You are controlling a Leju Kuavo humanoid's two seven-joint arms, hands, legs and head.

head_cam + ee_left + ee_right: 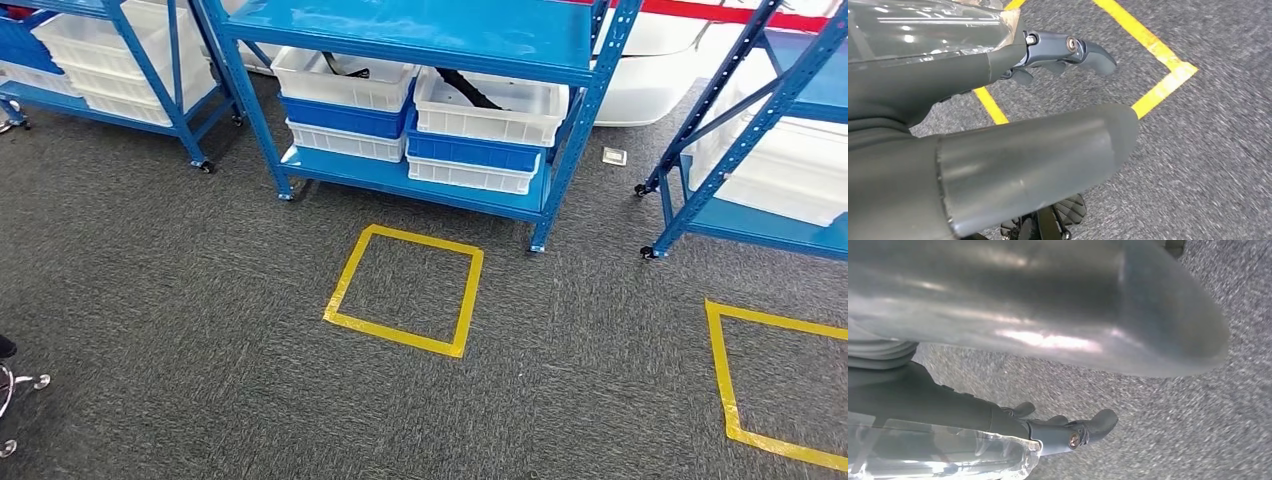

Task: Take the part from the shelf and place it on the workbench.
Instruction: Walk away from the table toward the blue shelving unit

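Your blue shelf (420, 180) at upper centre of the head view, white bins (490, 105) holding a dark part (470, 88), yellow floor square (405, 290) below, left hand (1068, 52) and right hand (1068, 432) empty, fingers loosely apart over carpet.

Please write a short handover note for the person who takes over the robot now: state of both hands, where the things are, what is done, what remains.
Left hand: hangs over the carpet by a yellow tape square, holds nothing.
Right hand: hangs over the carpet, holds nothing.
Shelf stands ahead, behind the floor square; white bins on its lower level hold dark items, too unclear to name.
Done: nothing picked yet.
Left: step up, take the part, carry it to the workbench.
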